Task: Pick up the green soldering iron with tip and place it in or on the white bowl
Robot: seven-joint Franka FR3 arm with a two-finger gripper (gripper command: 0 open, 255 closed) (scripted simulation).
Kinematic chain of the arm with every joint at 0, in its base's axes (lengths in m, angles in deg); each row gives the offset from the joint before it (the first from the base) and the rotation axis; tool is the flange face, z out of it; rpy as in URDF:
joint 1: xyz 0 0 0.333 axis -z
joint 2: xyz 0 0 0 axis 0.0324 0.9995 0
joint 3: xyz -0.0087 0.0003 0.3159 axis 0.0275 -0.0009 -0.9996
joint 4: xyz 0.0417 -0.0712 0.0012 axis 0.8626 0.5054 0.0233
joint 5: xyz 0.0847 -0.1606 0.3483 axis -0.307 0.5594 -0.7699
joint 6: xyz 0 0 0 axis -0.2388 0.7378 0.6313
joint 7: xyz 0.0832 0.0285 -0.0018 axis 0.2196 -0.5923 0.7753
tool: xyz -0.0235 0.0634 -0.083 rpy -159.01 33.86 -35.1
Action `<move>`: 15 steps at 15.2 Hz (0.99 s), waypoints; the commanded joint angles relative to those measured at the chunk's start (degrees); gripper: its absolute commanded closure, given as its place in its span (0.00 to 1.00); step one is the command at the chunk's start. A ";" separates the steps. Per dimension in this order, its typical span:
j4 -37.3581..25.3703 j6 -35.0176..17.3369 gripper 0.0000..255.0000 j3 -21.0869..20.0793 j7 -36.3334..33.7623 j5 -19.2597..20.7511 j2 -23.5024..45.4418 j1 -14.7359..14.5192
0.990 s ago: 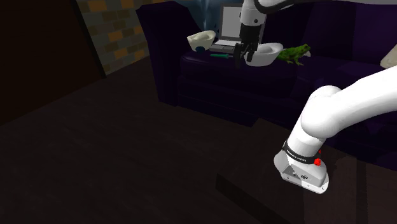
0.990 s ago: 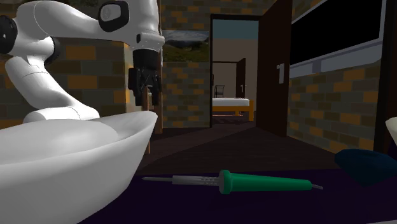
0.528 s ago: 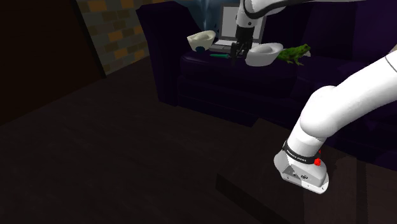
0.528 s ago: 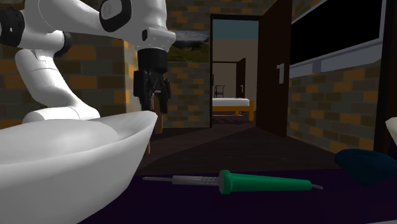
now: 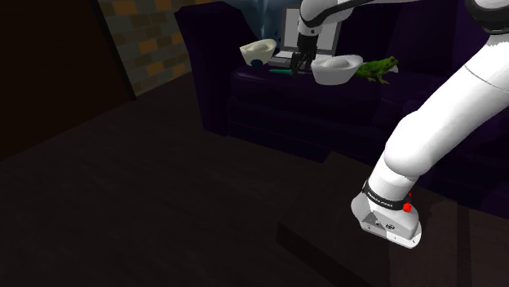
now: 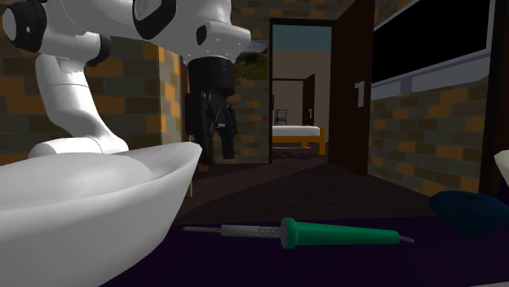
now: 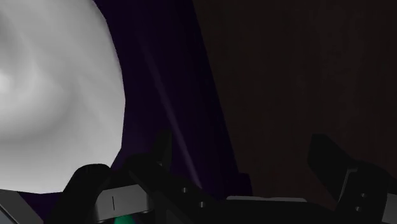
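The soldering iron (image 6: pixel 326 235), with a green handle and a thin metal tip, lies flat on the dark purple sofa seat (image 6: pixel 343 265), beside the white bowl (image 6: pixel 81 212). In the shoulder view the iron (image 5: pixel 281 71) lies left of the bowl (image 5: pixel 337 69). My black gripper (image 5: pixel 300 64) hangs well above and in front of the seat, still short of the iron. Its fingers (image 6: pixel 229 145) stand apart with nothing between them. In the wrist view the open gripper (image 7: pixel 245 149) has the bowl (image 7: pixel 51 95) beside it, and a sliver of green (image 7: pixel 124 219) shows under the hand.
A second white bowl (image 5: pixel 259 51), an open laptop (image 5: pixel 289 41) and a green frog figure (image 5: pixel 377 68) also stand on the sofa. A dark blue object (image 6: pixel 473 212) lies past the iron's handle end. The seat's front edge drops to dark floor (image 5: pixel 163 204).
The gripper has moved off the white bowl's front toward the shoulder view's left and farther back, ending short of the soldering iron. Its fingers stay open. The iron and bowl have not moved.
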 commanded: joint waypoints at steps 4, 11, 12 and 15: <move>-8.57 -2.94 0.00 3.69 6.06 -3.22 10.10 0.57; -23.42 -3.95 0.00 6.76 14.80 -10.86 25.08 3.38; -24.43 -3.88 0.00 6.78 15.27 -11.35 25.99 3.71; -23.35 -5.85 0.00 6.65 15.60 -11.87 26.96 3.90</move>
